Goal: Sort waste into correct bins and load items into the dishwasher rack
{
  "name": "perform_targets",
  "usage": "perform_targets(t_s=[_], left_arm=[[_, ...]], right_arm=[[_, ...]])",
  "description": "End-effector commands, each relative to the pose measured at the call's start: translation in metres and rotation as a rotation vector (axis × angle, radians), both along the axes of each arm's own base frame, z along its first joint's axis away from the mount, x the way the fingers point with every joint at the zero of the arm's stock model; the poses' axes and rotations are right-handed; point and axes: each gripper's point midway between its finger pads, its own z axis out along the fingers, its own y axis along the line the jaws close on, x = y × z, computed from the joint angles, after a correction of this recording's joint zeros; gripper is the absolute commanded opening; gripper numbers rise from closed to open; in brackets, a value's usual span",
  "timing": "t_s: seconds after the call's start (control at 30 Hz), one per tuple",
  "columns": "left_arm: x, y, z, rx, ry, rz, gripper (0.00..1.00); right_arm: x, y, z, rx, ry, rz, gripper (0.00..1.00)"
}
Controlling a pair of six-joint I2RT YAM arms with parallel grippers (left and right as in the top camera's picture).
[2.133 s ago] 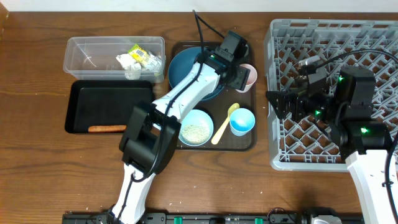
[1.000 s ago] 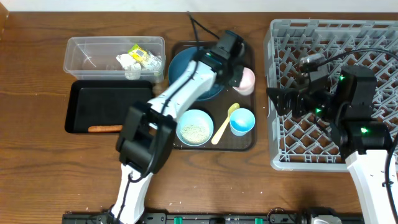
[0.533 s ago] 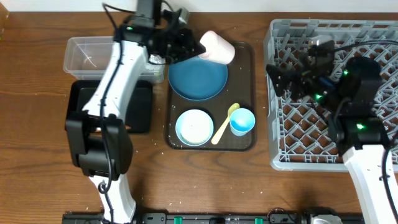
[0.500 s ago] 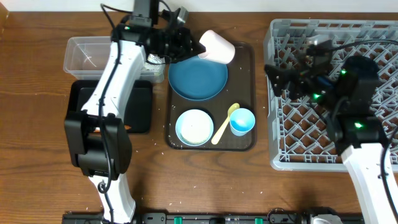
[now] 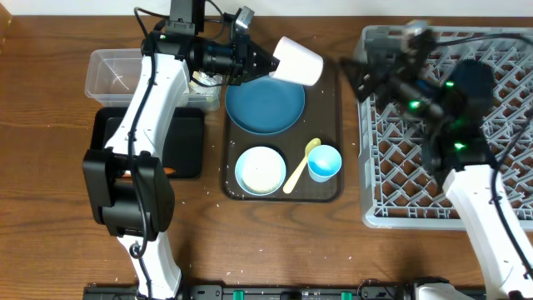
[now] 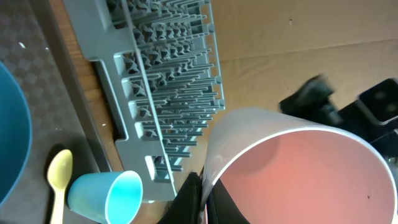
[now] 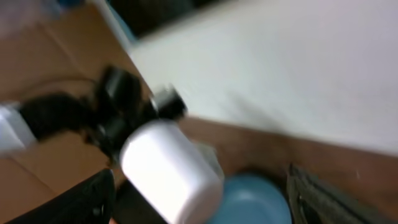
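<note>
Pink plastic catches my eye first: the pale pink cup hangs on its side above the 12 o'clock end of the brown serving tray, at roughly 1 o'clock from the blue plate. The left gripper is clamped on the cup's rim, and the cup's base points toward 3 o'clock. There the right gripper hovers near the cup without touching it. It is blurred from overhead, but its own camera shows its fingers spread well apart. On the tray, the white bowl sits at 6 o'clock from the plate. The pale yellow spoon and the light blue cup are at the bowl's 3 o'clock. The grey dishwasher rack fills the table's 3 o'clock side.
</note>
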Motion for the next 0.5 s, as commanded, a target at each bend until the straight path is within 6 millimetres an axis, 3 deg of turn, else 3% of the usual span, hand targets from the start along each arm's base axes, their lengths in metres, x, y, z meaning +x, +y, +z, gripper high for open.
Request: perform_targets(t_s=[0.0,0.1,0.27,0.47], left_arm=[[-0.003,0.001,0.014,-0.036,-0.010,-0.014,0.06],[-0.003,0.001,0.014,-0.036,-0.010,-0.014,0.06],[-0.003,0.001,0.014,-0.037,0.008,-0.010,0.06],[-0.007,0.000,0.012,-0.032,0.051,-0.012,0.06]], right_arm=[[0.000,-0.015,0.015,0.148,0.093,0.025,0.88],[0.006,-0.014,0.003,0.161,0.136,0.043,0.89],[0.013,0.016,-0.036,0.141,0.213,0.152,0.91],[0.015,0.049,-0.048,0.129,0.126,0.293,0.94]])
